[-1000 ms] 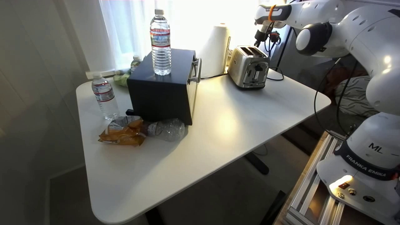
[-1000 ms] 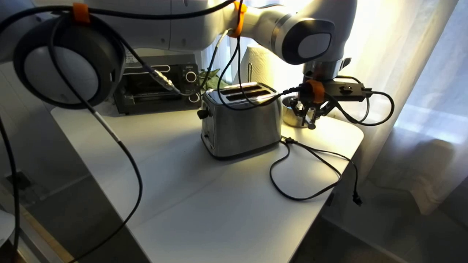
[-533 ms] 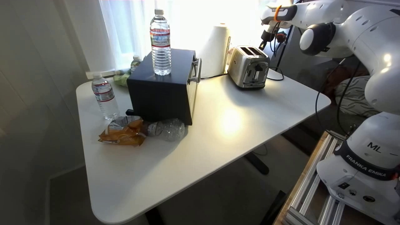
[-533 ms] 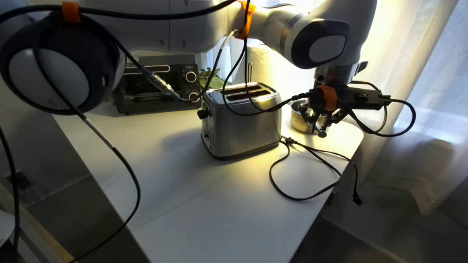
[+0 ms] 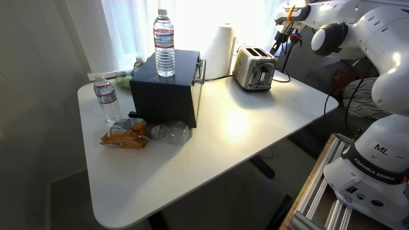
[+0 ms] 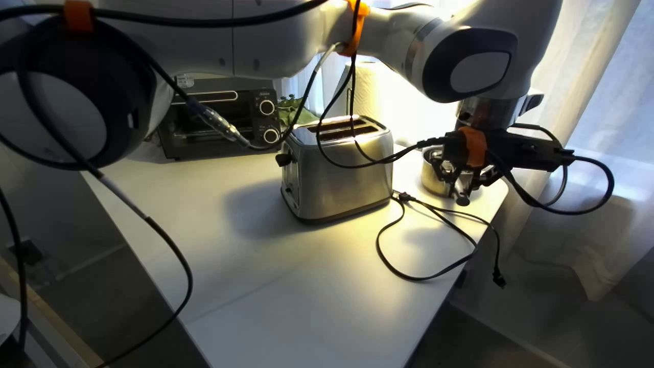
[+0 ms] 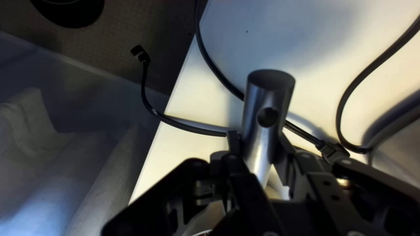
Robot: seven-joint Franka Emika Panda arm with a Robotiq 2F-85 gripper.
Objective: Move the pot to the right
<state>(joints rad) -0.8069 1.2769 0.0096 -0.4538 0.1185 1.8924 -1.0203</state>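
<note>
The pot (image 6: 432, 183) is a small, low, round metal pot beside the toaster, near the table's far corner in an exterior view. My gripper (image 6: 463, 183) hangs in front of it and covers part of it. In the wrist view my gripper (image 7: 259, 144) is shut on the pot's round metal handle (image 7: 269, 95), whose end with a hole points away between the fingers. Part of the pot's wall shows at the bottom of that view. I cannot tell whether its base touches the table. In an exterior view my gripper (image 5: 274, 50) is behind the toaster and the pot is hidden there.
The chrome toaster (image 6: 337, 179) stands close beside the pot. A black power cord (image 6: 424, 278) loops on the table and hangs over its edge. A paper towel roll (image 5: 220, 52) and a dark oven (image 5: 164, 92) with a bottle (image 5: 164, 48) on top stand further along.
My gripper and the pot have moved together, rightward and toward the viewer in an exterior view, away from the toaster's side. The toaster and cord have stayed put.
</note>
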